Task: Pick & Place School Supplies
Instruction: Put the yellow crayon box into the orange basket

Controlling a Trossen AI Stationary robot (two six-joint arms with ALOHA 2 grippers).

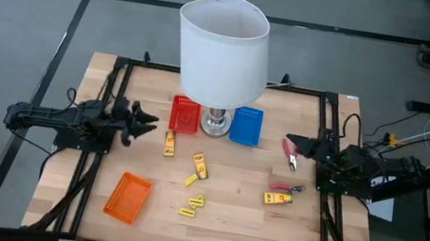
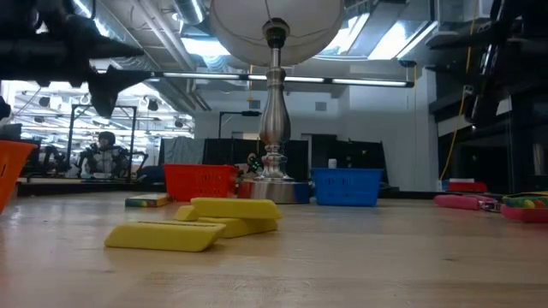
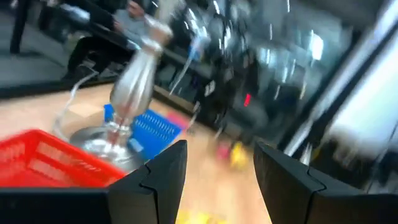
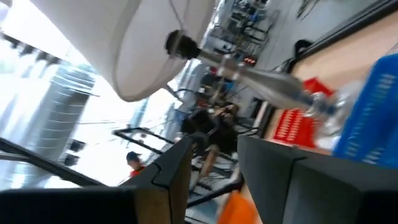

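Dark left pincer [image 1: 149, 121] open above table, right pincer [image 1: 290, 140] open opposite

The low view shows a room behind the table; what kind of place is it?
Probably a robotics lab or workshop in a large industrial hall: ceiling strip lights run overhead, a seated person works at distant benches, and the wooden table sits inside a black arm frame.

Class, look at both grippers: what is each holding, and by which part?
Nothing is held. The left gripper and the right gripper are both open and empty above the table.
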